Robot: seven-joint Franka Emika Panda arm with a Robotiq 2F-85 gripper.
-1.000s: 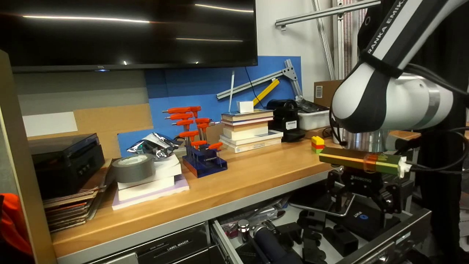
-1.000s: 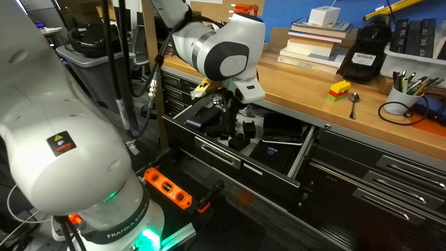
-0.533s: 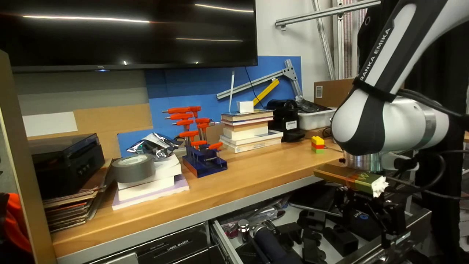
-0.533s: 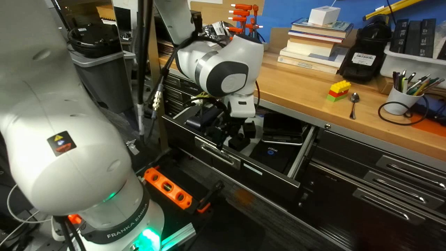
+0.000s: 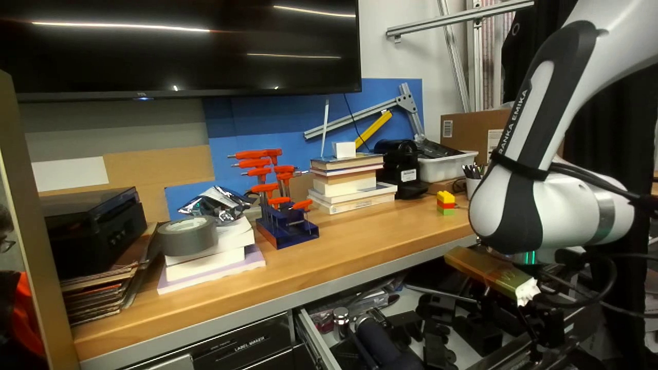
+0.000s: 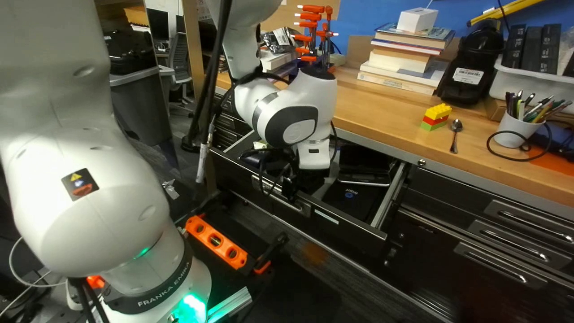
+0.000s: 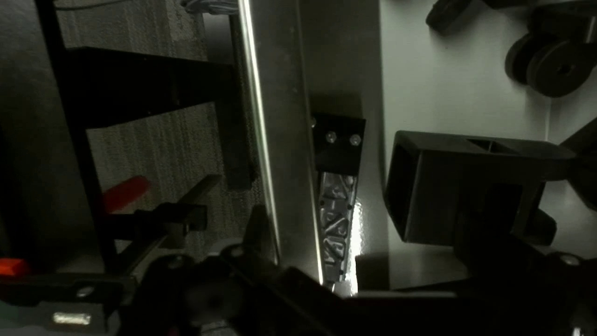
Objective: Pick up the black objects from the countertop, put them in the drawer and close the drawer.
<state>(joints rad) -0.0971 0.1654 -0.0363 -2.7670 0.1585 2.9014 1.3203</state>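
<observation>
Gripper (image 5: 509, 336) low at the open drawer's (image 6: 350, 235) front, its fingers apart, blocky black objects (image 7: 433, 196) lying inside, books (image 6: 397, 63) stacked on the desk (image 5: 360, 239)

"Was that countertop (image 5: 370, 231) wood?"

"Smooth light wood with a satin sheen. The drawer (image 6: 334, 229) below it was dark metal, low in gloss."

"And the black block (image 7: 438, 196) inside?"

"Matt plastic, by its look."

"What gleamed on the left?"

"A silvery bag (image 5: 218, 202) of crinkled film; the duct tape roll (image 5: 187, 239) nearer had a duller, smooth skin."

"The television (image 5: 180, 59) behind?"

"Glossy, with streaks of reflected light. The spoon (image 6: 456, 125) toward the right was polished metal."

"And the robot arm (image 6: 103, 190)?"

"Smooth and shiny white. The floor (image 7: 158, 151) looked like rough, ribbed carpet."
</observation>
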